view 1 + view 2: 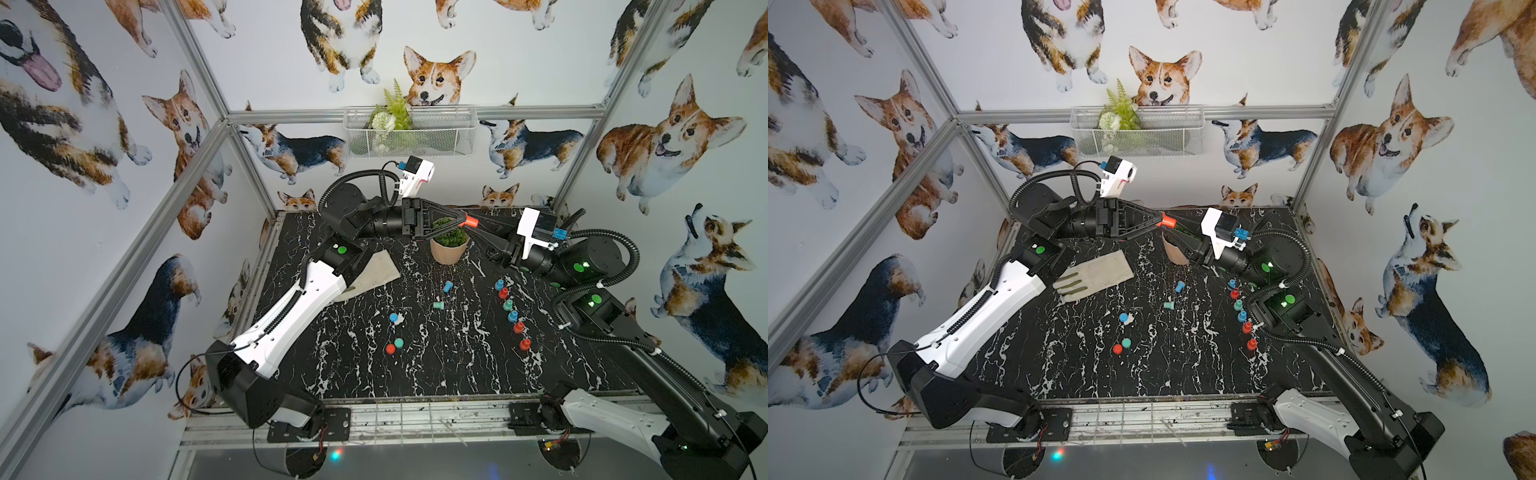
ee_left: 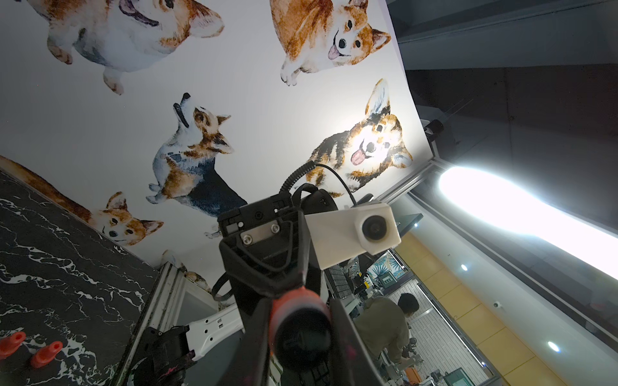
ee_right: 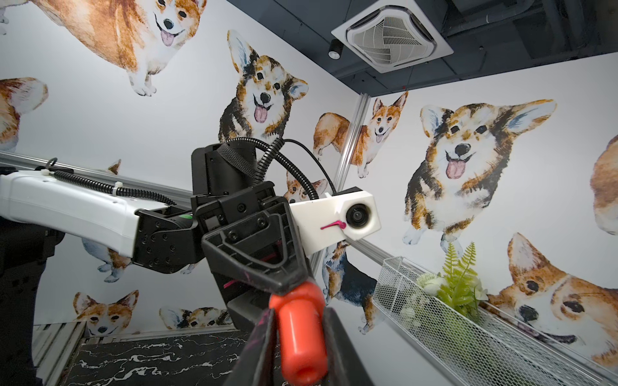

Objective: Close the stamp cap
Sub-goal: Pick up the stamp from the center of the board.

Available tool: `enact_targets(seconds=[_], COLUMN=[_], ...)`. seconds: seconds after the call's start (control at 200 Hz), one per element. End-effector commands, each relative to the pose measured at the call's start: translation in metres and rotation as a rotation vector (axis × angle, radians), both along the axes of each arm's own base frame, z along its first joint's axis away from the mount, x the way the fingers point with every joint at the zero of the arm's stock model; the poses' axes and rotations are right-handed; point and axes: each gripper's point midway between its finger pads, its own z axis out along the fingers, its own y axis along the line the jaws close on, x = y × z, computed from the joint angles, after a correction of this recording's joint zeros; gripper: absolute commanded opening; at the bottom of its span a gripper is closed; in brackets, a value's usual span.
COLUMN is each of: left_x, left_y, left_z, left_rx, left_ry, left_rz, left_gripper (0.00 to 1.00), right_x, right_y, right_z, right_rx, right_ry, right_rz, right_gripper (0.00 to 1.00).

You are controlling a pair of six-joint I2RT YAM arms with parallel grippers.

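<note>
above the potted plant (image 1: 449, 245) at the back of the counter (image 1: 415, 374), we see both claws meet tip to tip on one orange stamp (image 1: 471, 221), held in the air. the left claw (image 1: 461, 220) is clamped on its flanged end; the right claw (image 3: 299, 320) presses its fingers (image 3: 264, 337) against both sides of the barrel. other small stamps (image 1: 518, 327) lie on the counter below, well apart.

The orange-red stamp (image 1: 471, 221) is up off the table, roughly level, just above the plant (image 1: 453, 241). It is a smooth cylinder with a hollow end and a wider collar. Whether it is capped cannot be told.
</note>
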Motion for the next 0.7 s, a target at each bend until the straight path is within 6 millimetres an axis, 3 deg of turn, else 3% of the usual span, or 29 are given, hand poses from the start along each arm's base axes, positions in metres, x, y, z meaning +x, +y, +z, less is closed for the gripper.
enact_targets(seconds=[0.0, 0.155, 0.375, 0.47, 0.696], left_x=[-0.004, 0.0, 0.022, 0.033, 0.07], left_y=[0.0, 0.001, 0.015, 0.024, 0.06], left_z=[0.0, -0.007, -0.026, -0.037, -0.075], left_rx=[0.002, 0.023, 0.105, 0.139, 0.248], left_ry=[0.014, 0.02, 0.001, 0.008, 0.042], left_rz=[-0.033, -0.015, 0.114, 0.164, 0.331], left_gripper=[0.04, 0.09, 0.43, 0.51, 0.56], right_x=[-0.01, -0.007, 0.007, 0.01, 0.02], right_y=[-0.002, -0.004, -0.004, -0.002, 0.014], right_z=[0.014, 0.012, -0.006, -0.02, -0.069], right_rx=[0.034, 0.033, 0.01, -0.009, -0.131], right_ry=[-0.035, -0.01, 0.141, 0.205, 0.404], right_rz=[0.032, 0.017, -0.021, -0.027, -0.082], right_gripper=[0.2, 0.08, 0.01, 0.0, 0.01])
